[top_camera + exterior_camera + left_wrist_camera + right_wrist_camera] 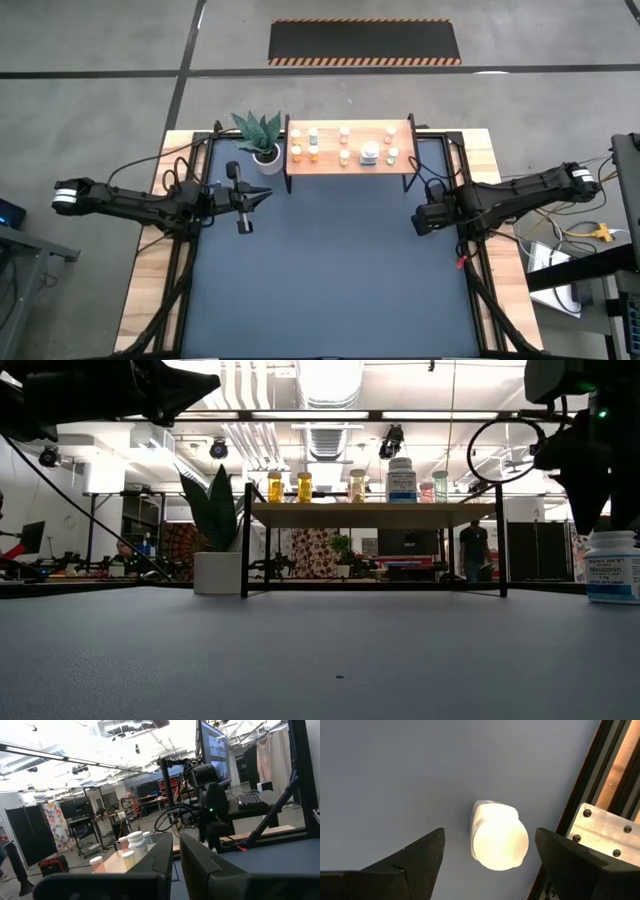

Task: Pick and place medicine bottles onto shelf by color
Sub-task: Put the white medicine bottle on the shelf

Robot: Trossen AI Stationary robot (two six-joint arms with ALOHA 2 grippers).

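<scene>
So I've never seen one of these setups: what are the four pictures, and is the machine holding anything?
It is a robot with two dark jointed arms at a dark blue table. One picture looks straight down, one looks level across the tabletop, and two come from cameras on the arms' wrists. At the table's far edge, a light-wood shelf on black legs carries small white-capped medicine bottles, beside a potted plant. The left gripper is shut and holds nothing. The right gripper hangs open over a white bottle standing on the table, one finger on each side, not gripping it.
</scene>
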